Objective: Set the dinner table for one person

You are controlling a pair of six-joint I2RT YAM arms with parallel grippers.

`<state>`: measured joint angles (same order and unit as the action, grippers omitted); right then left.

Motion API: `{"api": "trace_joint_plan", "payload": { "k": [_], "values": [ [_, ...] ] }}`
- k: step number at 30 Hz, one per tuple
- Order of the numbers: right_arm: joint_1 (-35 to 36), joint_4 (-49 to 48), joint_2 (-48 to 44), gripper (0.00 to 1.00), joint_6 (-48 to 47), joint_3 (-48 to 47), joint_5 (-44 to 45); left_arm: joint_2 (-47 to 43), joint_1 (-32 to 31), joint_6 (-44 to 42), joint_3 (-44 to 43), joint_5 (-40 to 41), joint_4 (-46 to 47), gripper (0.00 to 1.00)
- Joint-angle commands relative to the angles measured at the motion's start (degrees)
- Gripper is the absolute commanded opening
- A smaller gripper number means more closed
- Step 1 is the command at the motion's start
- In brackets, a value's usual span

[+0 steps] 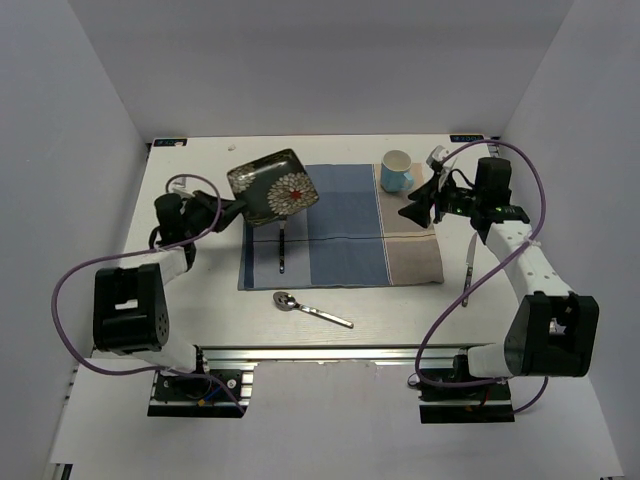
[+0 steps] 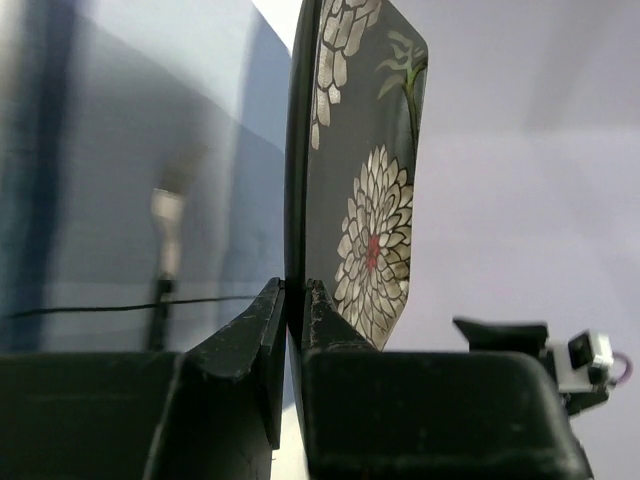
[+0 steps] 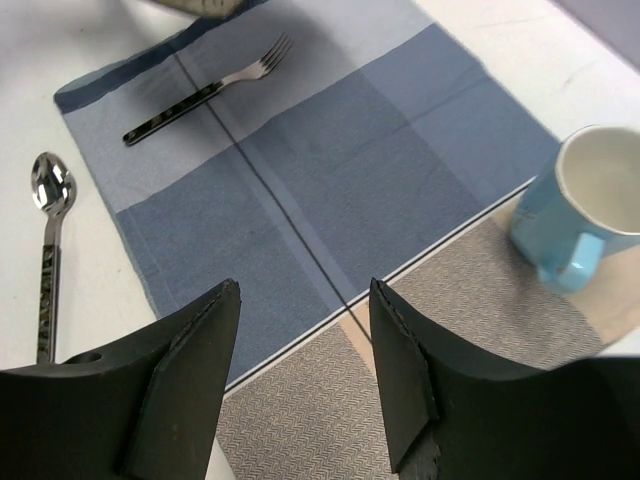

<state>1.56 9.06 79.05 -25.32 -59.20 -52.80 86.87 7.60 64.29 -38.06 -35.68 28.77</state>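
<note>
The plate placement is the step in hand. The left fingers (image 1: 232,208) are pressed onto the rim of the dark floral plate (image 1: 275,187), pinching its edge. The left wrist view shows that rim wedged between them and the plate standing nearly on edge. Seen from above, the plate hangs tilted over the 10 o'clock corner of the checked placemat (image 1: 345,225), which lies in the middle of the white desk (image 1: 200,300).

The right fingers (image 3: 200,340) are spread with nothing between them. They hover over the beige end of the placemat, just at 5 o'clock of the blue mug (image 1: 397,172), which sits on the mat's 1 o'clock corner.

Next, I judge, the plate has to be carried toward the mat's centre, levelled and lowered flat before it is let go.

The fork (image 1: 282,250) lies on the mat's 9 o'clock strip, right under the plate's path. A low or tilted pass could clip it. The broad blue middle of the mat is bare and gives the landing room.

The spoon (image 1: 310,308) rests on the desk at 6 o'clock of the mat, between it and the silver rail (image 1: 330,352), well out of the way. The mug is near the right fingers, so any reach there needs care.
</note>
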Motion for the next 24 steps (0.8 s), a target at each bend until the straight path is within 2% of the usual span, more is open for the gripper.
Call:
{"api": "trace_joint_plan", "payload": {
  "k": [1,7,13,17,24],
  "values": [
    [-0.24,-5.01,-4.07,0.60,2.90,0.92,2.78,1.70,-5.46,2.42,-5.70,-3.69,7.96,0.00],
    [-2.08,-6.69,-6.18,0.60,4.75,2.42,5.69,11.19,-14.87,-0.91,-13.87,-5.01,5.60,0.00],
    [-3.58,-5.90,-6.71,0.60,4.76,3.04,5.69,18.85,-20.33,-2.50,-20.64,-5.19,4.45,0.00],
    [-3.67,-5.02,-6.71,0.60,3.97,3.56,5.60,23.33,-22.36,-3.21,-23.10,-4.92,4.62,0.00],
    [-3.67,-4.67,-6.19,0.60,3.52,4.35,5.95,25.89,-23.50,-5.40,-24.16,-3.87,3.13,0.00]
  ]
}}
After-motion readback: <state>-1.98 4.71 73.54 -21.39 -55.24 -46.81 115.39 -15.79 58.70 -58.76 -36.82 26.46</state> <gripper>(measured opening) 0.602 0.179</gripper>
